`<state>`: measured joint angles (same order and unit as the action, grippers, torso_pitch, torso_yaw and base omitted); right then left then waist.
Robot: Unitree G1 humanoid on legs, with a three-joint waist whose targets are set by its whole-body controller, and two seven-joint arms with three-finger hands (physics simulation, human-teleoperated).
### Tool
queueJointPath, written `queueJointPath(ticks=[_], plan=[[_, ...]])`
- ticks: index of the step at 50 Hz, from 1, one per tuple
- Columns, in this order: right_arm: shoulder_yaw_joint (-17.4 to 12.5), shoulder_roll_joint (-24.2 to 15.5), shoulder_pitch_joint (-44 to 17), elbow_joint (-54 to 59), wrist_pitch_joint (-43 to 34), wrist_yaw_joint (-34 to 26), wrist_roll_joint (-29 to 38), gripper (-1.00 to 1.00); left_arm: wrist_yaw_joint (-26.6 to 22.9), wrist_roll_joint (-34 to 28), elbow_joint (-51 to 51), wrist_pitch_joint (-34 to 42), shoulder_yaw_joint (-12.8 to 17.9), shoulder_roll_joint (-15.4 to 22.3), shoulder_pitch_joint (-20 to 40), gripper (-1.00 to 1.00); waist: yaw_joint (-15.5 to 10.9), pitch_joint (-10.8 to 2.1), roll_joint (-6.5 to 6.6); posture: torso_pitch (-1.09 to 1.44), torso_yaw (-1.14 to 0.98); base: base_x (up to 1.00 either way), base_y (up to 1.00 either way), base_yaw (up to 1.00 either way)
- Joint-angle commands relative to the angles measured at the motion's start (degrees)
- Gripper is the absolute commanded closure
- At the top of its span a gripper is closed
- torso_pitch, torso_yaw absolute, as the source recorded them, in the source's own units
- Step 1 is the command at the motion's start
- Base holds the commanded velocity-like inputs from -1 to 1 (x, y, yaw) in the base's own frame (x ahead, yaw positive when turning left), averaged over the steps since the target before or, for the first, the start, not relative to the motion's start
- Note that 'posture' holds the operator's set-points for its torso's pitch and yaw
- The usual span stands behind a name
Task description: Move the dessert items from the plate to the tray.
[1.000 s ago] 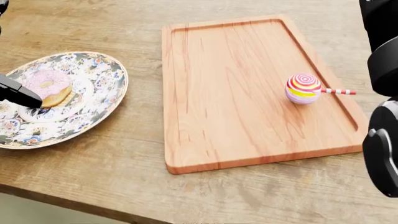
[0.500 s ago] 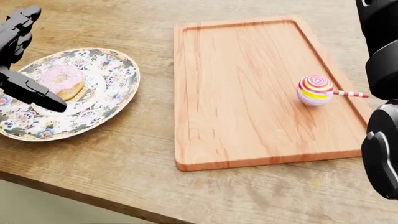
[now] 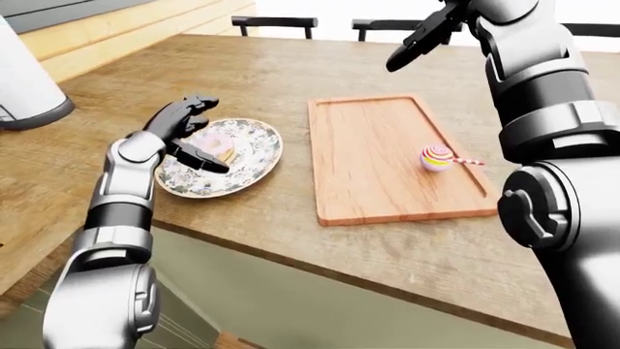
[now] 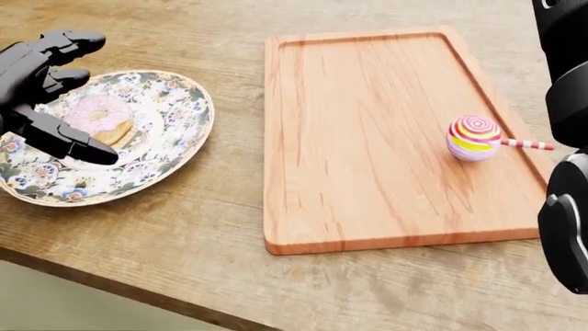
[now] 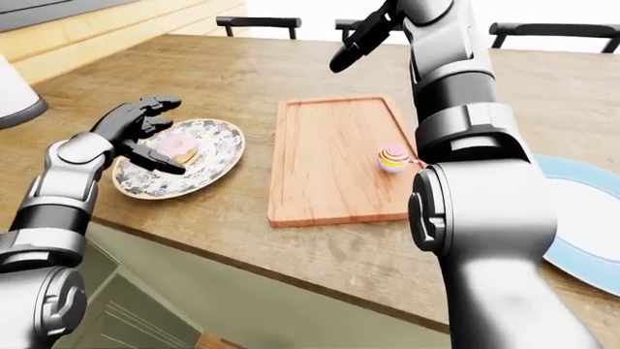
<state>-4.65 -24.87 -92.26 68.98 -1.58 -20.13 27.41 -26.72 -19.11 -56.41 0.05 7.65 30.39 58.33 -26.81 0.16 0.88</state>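
Your biggest piece in play is the wooden surface [image 4: 184, 276], one of it, and the edge is close under the plate, so that is where trouble starts. One tray [image 4: 367, 207] lies to the right in the head view, and one patterned plate [image 4: 165, 148] sits near it on the left, apart from it.

Your left hand [image 4: 41, 86] is spread over the plate's left side, fingers released, thumb low beside the doughnut [image 4: 101, 117] and the other fingers above it. Nothing is gripped. The one doughnut lies on the plate, pink icing up. If you close from here with the thumb this low, I'd say you could shove the doughnut across the glazed plate instead of pinching it, or catch the rim and tip or drag the plate toward the surface's edge. A soft, round thing may also squirm out on the lift across the gap to the tray.

Your right hand [image 3: 427, 33] is raised high above the tray, fingers extended, holding nothing. Bring that arm down carelessly and it could knock the one lollipop [image 4: 475, 136], which sits on the tray's right side with its striped stick toward the rim. It's round; it could roll.

A blue-rimmed plate [image 5: 591, 218] sits far right in the right-eye view.
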Motion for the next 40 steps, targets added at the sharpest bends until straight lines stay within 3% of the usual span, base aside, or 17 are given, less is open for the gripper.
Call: queueJointPath(ticks=[1, 11, 12, 33, 40], plan=[[-0.24, -0.48, -2.39, -2.25, 1.27, 0.68, -0.31, -1.0, 0.53, 0.31, 2.18, -1.27, 0.67, 0.96, 2.16, -0.68, -0.08, -1.88, 0.05, 0.0, 0.36, 0.0, 0.0, 0.0], [-0.28, -0.52, -2.39, -2.27, 1.19, 0.71, -0.37, -1.0, 0.41, -0.02, 1.33, -1.95, 0.64, 0.91, 1.81, -0.56, -0.25, -1.88, -0.04, 0.0, 0.36, 0.0, 0.0, 0.0], [-0.31, -0.5, -2.36, -2.35, 1.24, 0.71, -0.42, -1.0, 0.53, -0.11, 1.17, -2.11, 0.6, 0.89, 1.78, -0.47, -0.27, -1.88, -0.04, 0.0, 0.36, 0.0, 0.0, 0.0], [-0.31, -0.66, -1.89, -2.64, 1.44, 0.52, -0.59, -1.0, 0.84, -0.69, 1.54, -2.67, 0.4, 0.49, 1.47, -0.36, -0.53, -1.99, -0.04, 0.0, 0.36, 0.0, 0.0, 0.0], [-0.18, -0.85, -2.12, -2.76, 1.43, 0.42, -0.42, -1.0, 1.0, -1.18, 1.36, -3.16, 0.21, 0.24, 1.68, -0.16, -0.6, -2.0, -0.06, 0.0, 0.36, 0.0, 0.0, 0.0]])
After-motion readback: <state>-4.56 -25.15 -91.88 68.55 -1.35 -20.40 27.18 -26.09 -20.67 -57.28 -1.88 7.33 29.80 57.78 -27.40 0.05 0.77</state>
